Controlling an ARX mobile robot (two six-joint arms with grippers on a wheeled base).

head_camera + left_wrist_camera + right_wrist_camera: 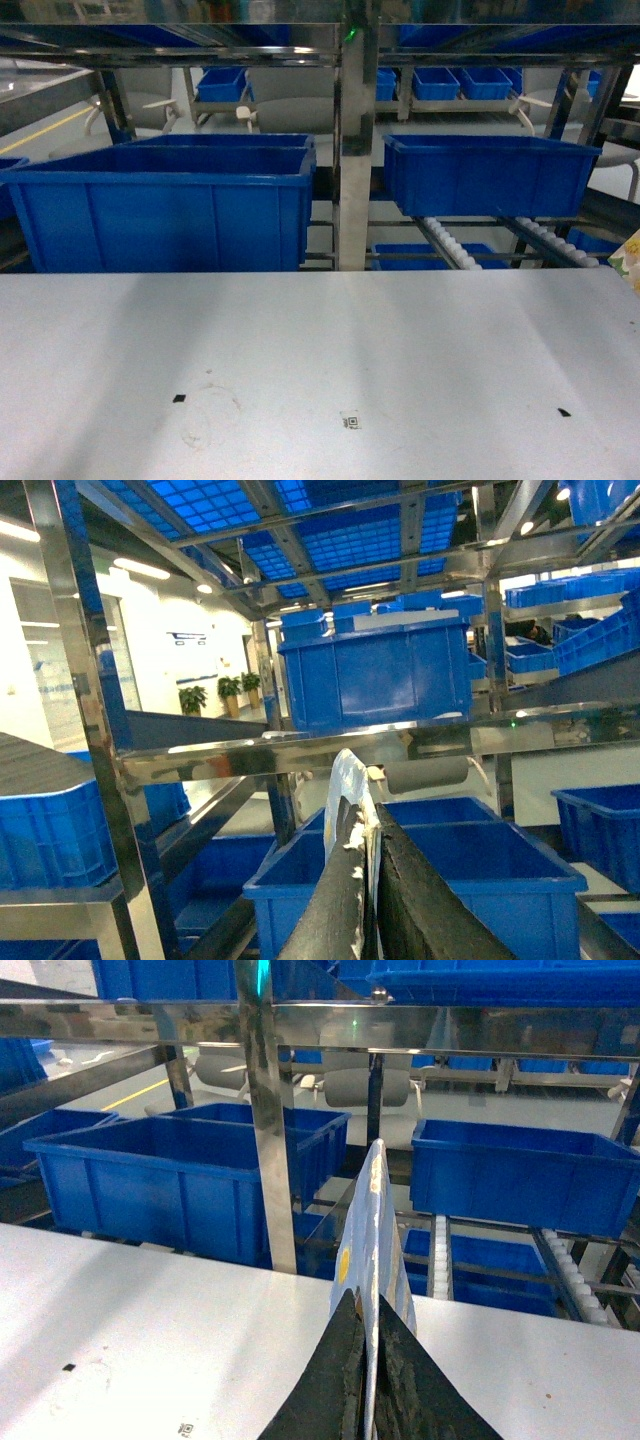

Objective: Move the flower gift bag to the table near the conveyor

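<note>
Gift bag (pixel 372 1222) upright, edge-on, pinched between right jaws

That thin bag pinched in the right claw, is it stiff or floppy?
Probably fairly stiff: the bag stands upright above the shut right gripper without drooping. Likely light, being so thin. Once on the table, it may tip.

Both grippers raised, left gripper (pixel 365 900) and right gripper (pixel 368 1385) clamped tight.

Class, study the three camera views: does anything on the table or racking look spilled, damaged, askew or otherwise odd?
Nothing is spilled or broken. The only oddity is a faint ring-shaped smudge on the table, left of the code sticker. The blue bins sit squarely on the conveyor.
</note>
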